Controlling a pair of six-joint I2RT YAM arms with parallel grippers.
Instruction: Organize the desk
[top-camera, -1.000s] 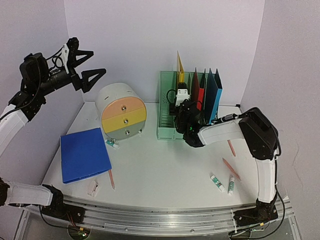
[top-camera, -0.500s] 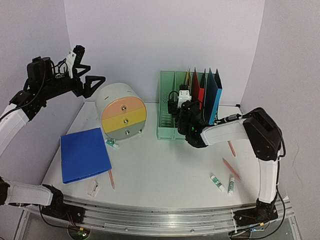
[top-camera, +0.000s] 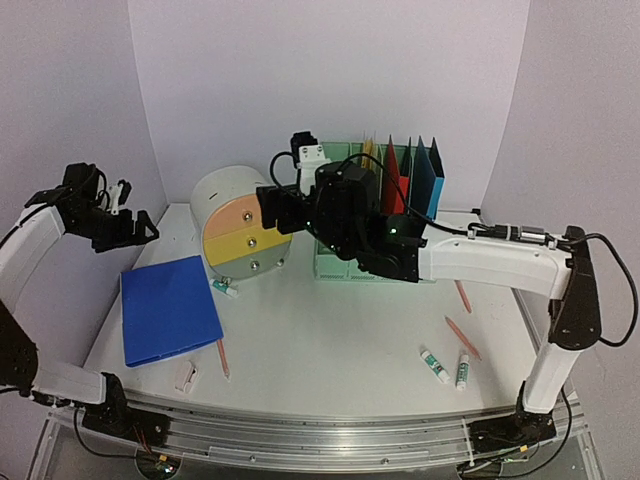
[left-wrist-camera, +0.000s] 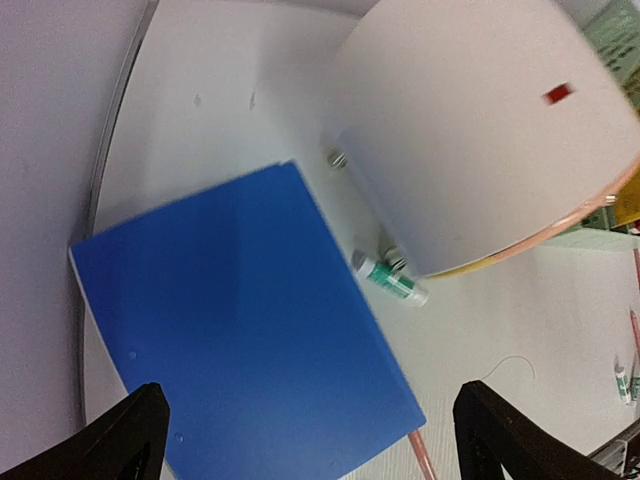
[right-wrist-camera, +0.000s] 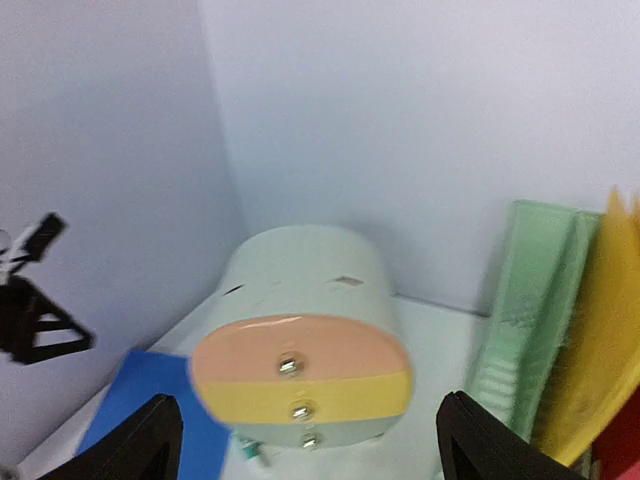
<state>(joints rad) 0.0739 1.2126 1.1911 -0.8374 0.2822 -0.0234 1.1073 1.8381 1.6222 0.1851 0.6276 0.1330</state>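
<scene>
Top external view: the desk (top-camera: 330, 340) fills the lower middle of the frame, with glue sticks (top-camera: 434, 365) loose at lower right. Left wrist view — the left gripper (left-wrist-camera: 310, 400), jaws wide apart and empty, hangs over the blue folder (left-wrist-camera: 240, 330); filing it looks the step in hand, so the next move calls for catching an edge. Right wrist view: the right gripper (right-wrist-camera: 307, 402), jaws apart, faces the round drawer unit (right-wrist-camera: 300, 340).

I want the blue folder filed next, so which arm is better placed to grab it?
Left. The left gripper, open, hangs over the folder, which fills its wrist view; the right gripper is by the drum.
</scene>
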